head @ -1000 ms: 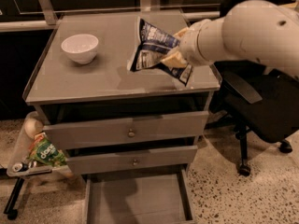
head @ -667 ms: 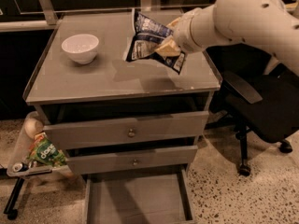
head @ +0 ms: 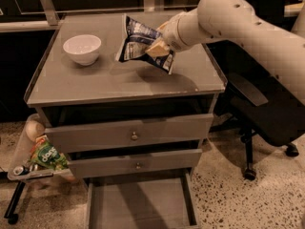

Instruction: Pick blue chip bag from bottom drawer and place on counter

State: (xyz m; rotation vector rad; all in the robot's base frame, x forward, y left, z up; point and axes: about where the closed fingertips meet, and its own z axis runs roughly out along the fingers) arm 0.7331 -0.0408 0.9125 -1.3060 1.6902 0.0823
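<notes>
The blue chip bag point(head: 138, 43), dark blue and white and crinkled, hangs tilted just above the counter point(head: 109, 82), right of its middle. My gripper point(head: 158, 46) reaches in from the right on the white arm and is shut on the bag's right side. The bag casts a shadow on the counter below it. The bottom drawer point(head: 138, 204) is pulled out at the foot of the cabinet, a flat grey tray with nothing showing in it.
A white bowl point(head: 82, 49) stands on the counter's left part. Two knobbed grey drawers point(head: 133, 135) are slightly open. A green snack bag point(head: 47, 156) lies on a low tray at the left. A black office chair point(head: 257, 109) stands at the right.
My gripper has carried the blue chip bag leftward and toward the back of the counter, staying shut on it. The bowl and drawers have not moved.
</notes>
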